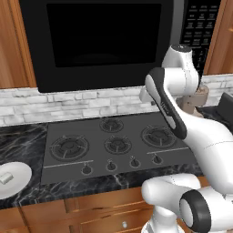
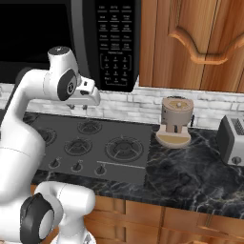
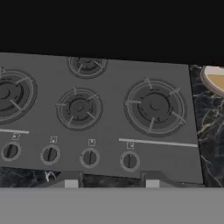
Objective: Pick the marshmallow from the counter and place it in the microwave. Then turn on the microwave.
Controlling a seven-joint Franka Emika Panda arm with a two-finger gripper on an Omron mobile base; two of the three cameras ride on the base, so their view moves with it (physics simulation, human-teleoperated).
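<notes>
arm raised over the stovetop, marshmallow on its plate at far left

left base view: the microwave [image 1: 95,41] hangs above the stovetop [image 1: 113,145], its dark glass door closed and its keypad panel [image 1: 200,27] at the right. the marshmallow [image 1: 6,178] lies on a round white plate [image 1: 16,177] at the left edge of the black marble table [image 1: 22,141], well apart from the arm. the white arm rises from the lower right, its elbow folded over the right burners; the hand is hidden behind the arm here. a brown coffee machine stands on the table behind the arm.

right base view: the hand [image 2: 78,107] hangs above the back left of the stovetop [image 2: 90,145], below the microwave [image 2: 71,43], holding nothing. whether its fingers stand apart or together cannot be told. to the right, the coffee machine and a silver toaster [image 2: 232,138] rest on the table [image 2: 190,176], well apart from each other.

hand view: looking down on the stovetop [image 3: 100,118], four knobs along its front edge; two finger tips [image 3: 70,183] show at the bottom, apart, nothing between them. the coffee machine's base [image 3: 215,78] shows at upper right.
</notes>
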